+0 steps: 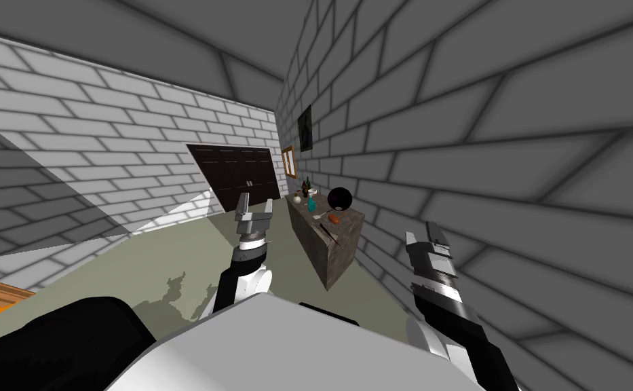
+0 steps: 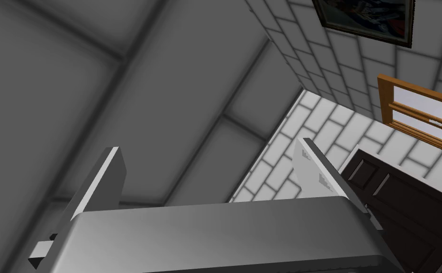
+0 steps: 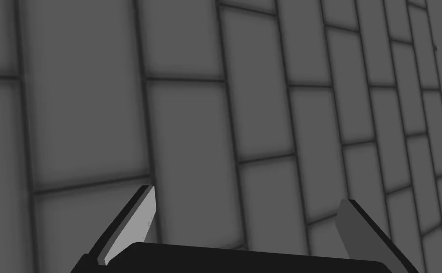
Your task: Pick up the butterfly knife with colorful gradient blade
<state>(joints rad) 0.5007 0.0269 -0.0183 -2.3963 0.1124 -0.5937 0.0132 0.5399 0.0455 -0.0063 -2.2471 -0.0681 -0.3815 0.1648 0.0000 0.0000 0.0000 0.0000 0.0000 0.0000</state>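
The knife (image 1: 329, 235) is a thin dark sliver lying flat at the near end of the tabletop (image 1: 349, 218), close to the edge that faces the room. It is too small here to make out the blade's colours. Just beyond it lies a small orange thing (image 1: 335, 218). Further along stand a black ball (image 1: 340, 198), a teal bottle (image 1: 311, 202) and darker bottles (image 1: 306, 184) toward the far end. The table runs along the right-hand wall, ahead of me and well out of reach of both arms.

The left gripper (image 1: 256, 201) is raised in front of the chest with its fingers spread and nothing between them. The right gripper (image 1: 421, 231) is held up near the wall, also spread and empty.

So the step in hand looks like the approach. I would drive forward and stop beside the near end, so that the knife comes within easy reach. Either arm could then serve. Come down from above, turn the fingers so they straddle the narrow handle across its length, and close low against the tabletop, since so flat a thing may slip. Keep clear of the orange thing.
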